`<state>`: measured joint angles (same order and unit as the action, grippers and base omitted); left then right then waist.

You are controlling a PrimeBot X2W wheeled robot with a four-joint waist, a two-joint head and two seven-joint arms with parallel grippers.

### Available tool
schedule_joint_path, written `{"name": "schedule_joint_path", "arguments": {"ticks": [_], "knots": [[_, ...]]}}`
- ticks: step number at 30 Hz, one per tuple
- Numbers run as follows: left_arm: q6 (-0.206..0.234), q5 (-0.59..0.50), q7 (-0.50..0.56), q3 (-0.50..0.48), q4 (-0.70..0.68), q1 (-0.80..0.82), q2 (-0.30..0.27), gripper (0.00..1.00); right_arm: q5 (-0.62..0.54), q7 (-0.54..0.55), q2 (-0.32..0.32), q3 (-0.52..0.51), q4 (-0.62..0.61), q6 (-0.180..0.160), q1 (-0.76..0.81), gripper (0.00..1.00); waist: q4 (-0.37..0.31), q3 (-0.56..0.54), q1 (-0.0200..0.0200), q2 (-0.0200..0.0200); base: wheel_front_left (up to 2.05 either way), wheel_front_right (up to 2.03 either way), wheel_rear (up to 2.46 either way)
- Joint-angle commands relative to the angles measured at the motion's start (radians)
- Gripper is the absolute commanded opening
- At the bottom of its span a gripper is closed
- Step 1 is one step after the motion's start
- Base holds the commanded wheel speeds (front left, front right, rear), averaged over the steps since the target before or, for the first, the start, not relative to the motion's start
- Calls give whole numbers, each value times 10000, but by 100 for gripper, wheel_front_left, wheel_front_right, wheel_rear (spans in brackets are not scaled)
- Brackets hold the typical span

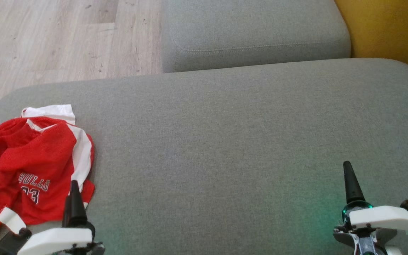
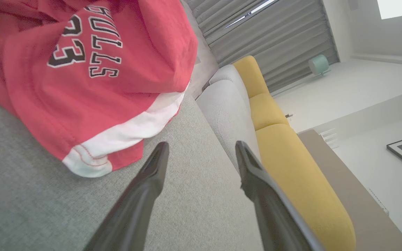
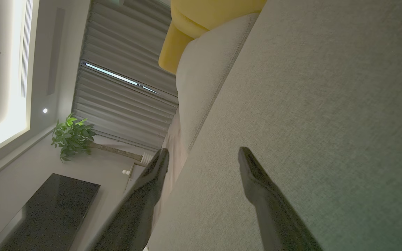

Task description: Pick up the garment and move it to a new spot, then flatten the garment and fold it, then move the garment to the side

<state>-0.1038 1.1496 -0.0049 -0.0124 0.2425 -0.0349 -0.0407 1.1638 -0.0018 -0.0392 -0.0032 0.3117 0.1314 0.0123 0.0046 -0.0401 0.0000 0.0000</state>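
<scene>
The garment (image 1: 30, 166) is a red and white mesh jersey with "BULLS 23" lettering, lying crumpled at the left end of the grey sofa seat (image 1: 225, 141). My left gripper (image 1: 73, 189) hovers at the jersey's near right edge, open and holding nothing. In the left wrist view the garment (image 2: 82, 76) lies just beyond the open left gripper (image 2: 201, 148), its white hem close to the left fingertip (image 2: 161, 150). My right gripper (image 1: 347, 169) stands far to the right over bare cushion, and the right wrist view shows the right gripper (image 3: 202, 153) open and empty.
A second grey cushion (image 1: 253, 32) lies behind the seat, with a yellow cushion (image 1: 388, 28) at the top right. Wooden floor (image 1: 58, 39) runs beyond the sofa's left side. The seat's far left corner curves off beside the garment.
</scene>
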Motion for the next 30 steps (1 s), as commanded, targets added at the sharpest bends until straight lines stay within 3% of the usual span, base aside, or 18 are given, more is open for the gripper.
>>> {"name": "schedule_joint_path", "arguments": {"ticks": [1,30], "knots": [[26,-253,-103,-39,-412,165,-55,100,-255,-122,-51,139,-394,-2,-227,100,4,-11,0,0,0,0,0],[221,-4002,-954,342,-1059,-302,-69,100,-3785,-977,-71,1103,-625,-4,-65,100,41,-326,0,0,0,0,0]]}}
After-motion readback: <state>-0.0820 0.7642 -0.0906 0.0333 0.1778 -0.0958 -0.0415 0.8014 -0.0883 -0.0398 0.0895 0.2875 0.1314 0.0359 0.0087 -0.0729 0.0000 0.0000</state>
